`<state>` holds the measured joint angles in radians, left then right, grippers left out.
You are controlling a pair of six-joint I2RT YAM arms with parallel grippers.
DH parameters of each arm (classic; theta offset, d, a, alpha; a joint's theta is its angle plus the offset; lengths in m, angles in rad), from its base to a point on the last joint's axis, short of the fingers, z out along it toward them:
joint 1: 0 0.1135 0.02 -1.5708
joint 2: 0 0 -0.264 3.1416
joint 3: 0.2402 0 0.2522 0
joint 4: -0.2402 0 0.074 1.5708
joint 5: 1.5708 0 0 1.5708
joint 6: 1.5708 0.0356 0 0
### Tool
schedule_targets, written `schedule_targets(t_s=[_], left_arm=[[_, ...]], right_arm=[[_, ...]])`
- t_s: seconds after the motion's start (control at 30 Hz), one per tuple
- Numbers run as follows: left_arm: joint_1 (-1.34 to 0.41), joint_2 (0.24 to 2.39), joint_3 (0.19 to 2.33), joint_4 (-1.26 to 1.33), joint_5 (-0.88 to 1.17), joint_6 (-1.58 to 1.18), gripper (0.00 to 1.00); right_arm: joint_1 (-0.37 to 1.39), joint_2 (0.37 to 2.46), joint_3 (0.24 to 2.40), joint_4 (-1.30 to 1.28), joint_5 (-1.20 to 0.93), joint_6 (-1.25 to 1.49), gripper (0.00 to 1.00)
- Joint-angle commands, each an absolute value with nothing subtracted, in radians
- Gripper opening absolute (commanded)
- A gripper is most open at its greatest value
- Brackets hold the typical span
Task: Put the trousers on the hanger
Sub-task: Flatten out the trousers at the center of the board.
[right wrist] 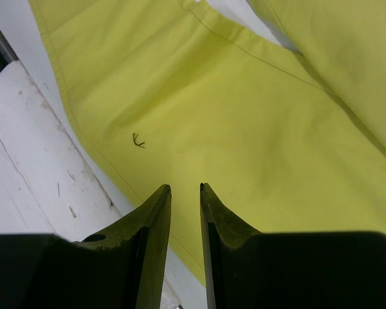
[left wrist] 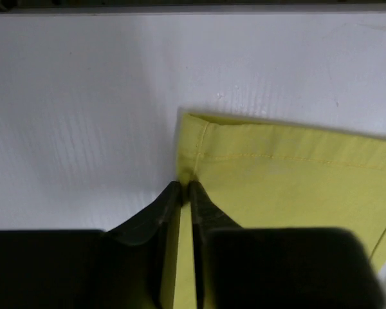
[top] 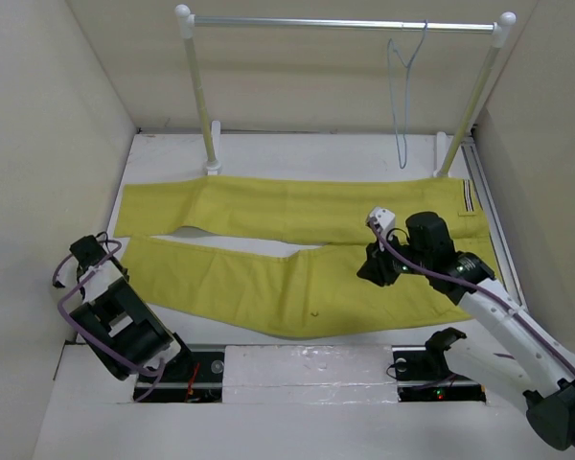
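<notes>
Trousers [top: 297,216]: mustard-yellow cloth, long, spread flat on the white table [top: 297,158]. Both legs run out to the left, and the striped waistband [top: 468,199] is at the right end.

Handling, by judgement: light, soft and limp. They will sag and fold from any single hold, and may slide off thin wire unless draped evenly.

Best holds: the hem [left wrist: 193,138] of a leg and the waistband, where doubled, stitched cloth gives fingers purchase.

Left gripper [left wrist: 184,188]: at the corner of the near leg's hem. Its fingers are drawn almost together with a sliver of yellow between them, seemingly pinched on the cloth edge. The leg stretches away to its right.

Right gripper [right wrist: 185,190]: poised over the thigh of the near leg, fingers a narrow gap apart, nothing between them. A small dark thread [right wrist: 137,140] lies ahead and left of its tips.

Hanger [top: 400,96]: thin pale wire, hanging from the rail [top: 345,23], well beyond both grippers, bare.
</notes>
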<state>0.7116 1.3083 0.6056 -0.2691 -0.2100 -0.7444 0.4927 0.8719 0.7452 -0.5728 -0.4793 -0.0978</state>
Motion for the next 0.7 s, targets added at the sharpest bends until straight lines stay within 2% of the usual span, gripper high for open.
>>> schedule_targets(t_s=[0.0, 0.2, 0.3, 0.33, 0.37, 0.4, 0.47, 0.57, 0.67], left_arm=[[0.706, 1.322, 0.581, -0.261, -0.177, -0.724, 0.03], [0.706, 1.310, 0.591, -0.241, -0.144, -0.696, 0.00], [0.706, 1.238, 0.595, -0.245, -0.106, -0.683, 0.00], [0.706, 1.205, 0.618, -0.273, -0.085, -0.678, 0.00], [0.706, 1.137, 0.653, -0.308, -0.054, -0.678, 0.00], [0.706, 1.091, 0.653, -0.308, -0.054, -0.678, 0.00], [0.690, 1.028, 0.731, -0.392, -0.029, -0.689, 0.00], [0.618, 0.983, 0.814, -0.480, -0.061, -0.710, 0.00], [0.606, 0.953, 0.856, -0.497, -0.031, -0.698, 0.00]], right_arm=[[0.502, 0.847, 0.792, -0.569, -0.462, -0.092, 0.31], [0.492, 0.824, 0.810, -0.577, -0.466, -0.069, 0.31], [0.492, 0.807, 0.819, -0.607, -0.382, -0.066, 0.33], [0.492, 0.804, 0.819, -0.626, -0.359, -0.063, 0.36], [0.468, 0.801, 0.819, -0.650, -0.326, -0.049, 0.50], [0.468, 0.801, 0.813, -0.650, -0.313, -0.049, 0.50], [0.431, 0.802, 0.793, -0.658, -0.308, -0.019, 0.63], [0.373, 0.810, 0.750, -0.652, -0.354, -0.006, 0.69], [0.334, 0.863, 0.791, -0.712, -0.319, 0.036, 0.70]])
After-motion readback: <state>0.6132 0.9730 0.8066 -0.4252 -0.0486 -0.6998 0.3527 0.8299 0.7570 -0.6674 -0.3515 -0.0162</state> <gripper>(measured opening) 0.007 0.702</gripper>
